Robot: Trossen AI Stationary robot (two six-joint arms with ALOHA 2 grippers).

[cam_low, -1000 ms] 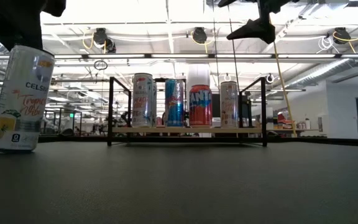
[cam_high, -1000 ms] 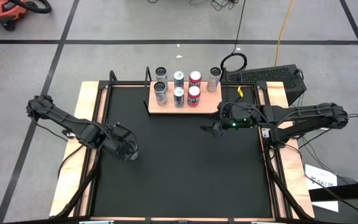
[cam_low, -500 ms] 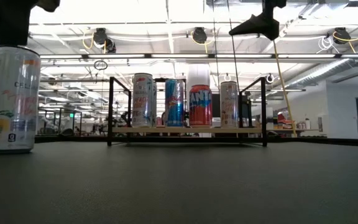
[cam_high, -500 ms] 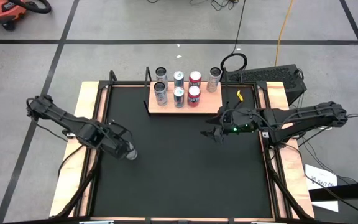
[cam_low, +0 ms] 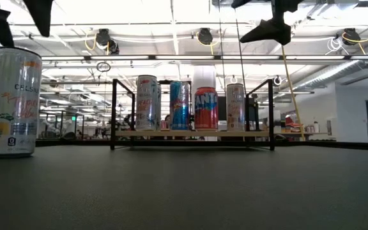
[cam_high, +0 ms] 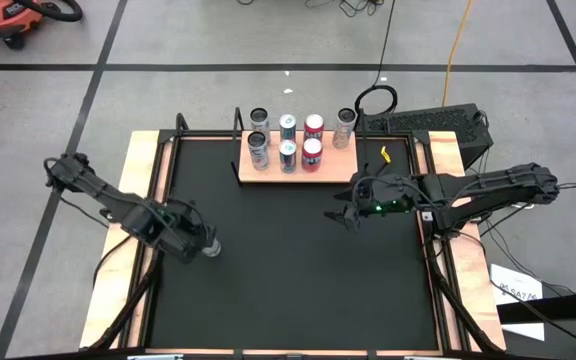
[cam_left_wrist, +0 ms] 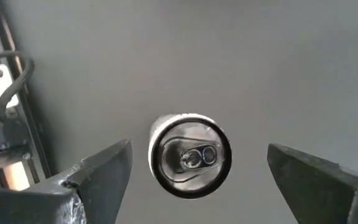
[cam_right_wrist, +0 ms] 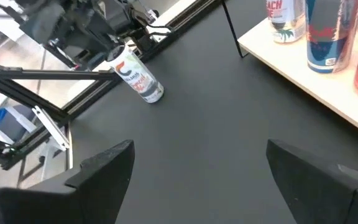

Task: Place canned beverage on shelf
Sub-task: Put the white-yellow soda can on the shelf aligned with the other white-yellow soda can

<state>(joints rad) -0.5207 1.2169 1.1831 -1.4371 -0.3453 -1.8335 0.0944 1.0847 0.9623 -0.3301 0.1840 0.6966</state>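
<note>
A white slim can stands upright on its base on the black table, near the table's left edge; the left wrist view shows its top from above. My left gripper hangs open just above the can, pointing steeply down, one finger out to each side and clear of it. The shelf, a light wooden board with black posts, sits at the table's far edge and carries several upright cans. My right gripper hovers open near the shelf's front right corner, holding nothing.
Wooden strips and black frame rails run along the table's sides. Open black table surface lies between the white can and the shelf. The shelf's front right spot has bare board.
The white can, tilted under my left gripper a second ago, now stands upright on the table. My left gripper has risen off the can's top and rolled about its own pointing line.
</note>
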